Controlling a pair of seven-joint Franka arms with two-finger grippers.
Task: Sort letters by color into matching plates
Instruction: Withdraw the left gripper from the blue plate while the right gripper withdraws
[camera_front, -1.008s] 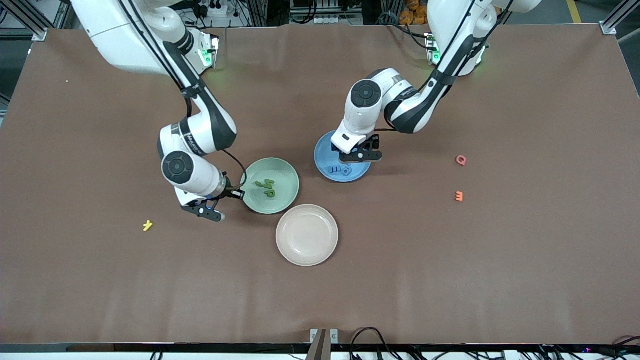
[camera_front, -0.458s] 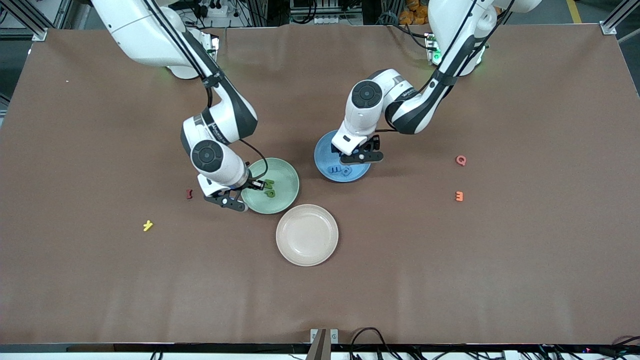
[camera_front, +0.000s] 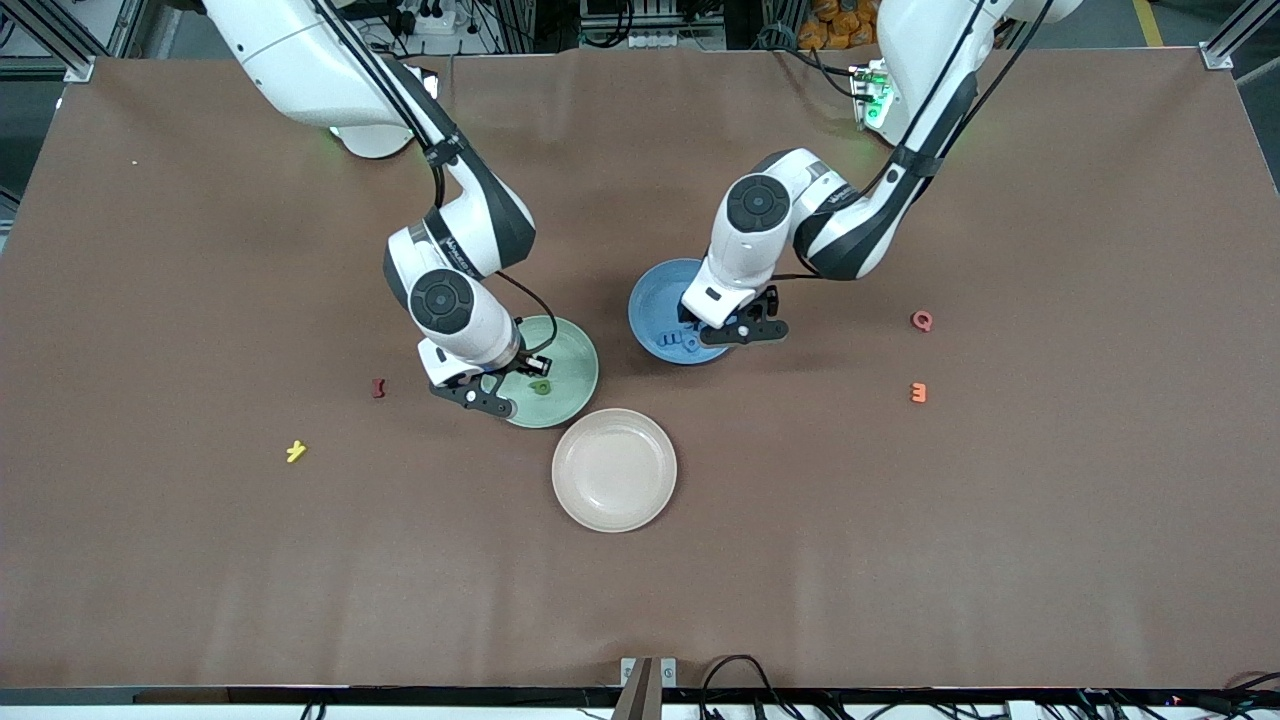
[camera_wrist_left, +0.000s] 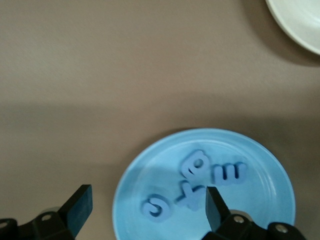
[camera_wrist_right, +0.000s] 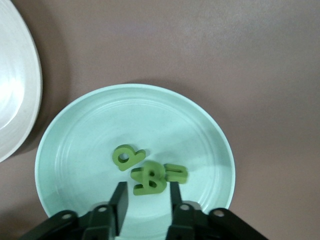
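**Mid-frame: both plates loaded, right gripper opening around one green letter**

At frame centre you see the mint green plate (camera_front: 578, 345) and the blue plate (camera_front: 648, 292) side by side. The right gripper (camera_front: 488, 396) hangs over the mint plate's rim. The left gripper (camera_front: 745, 332) is over the blue plate's edge, fingers wide apart.

Your right wrist view adds what the arm hides in front: the fingers are opening around a chunky green letter (camera_wrist_right: 149, 181), with two loose green letters (camera_wrist_right: 127, 156) on the plate. The left wrist view shows four blue letters (camera_wrist_left: 195, 165) clustered in the blue plate.
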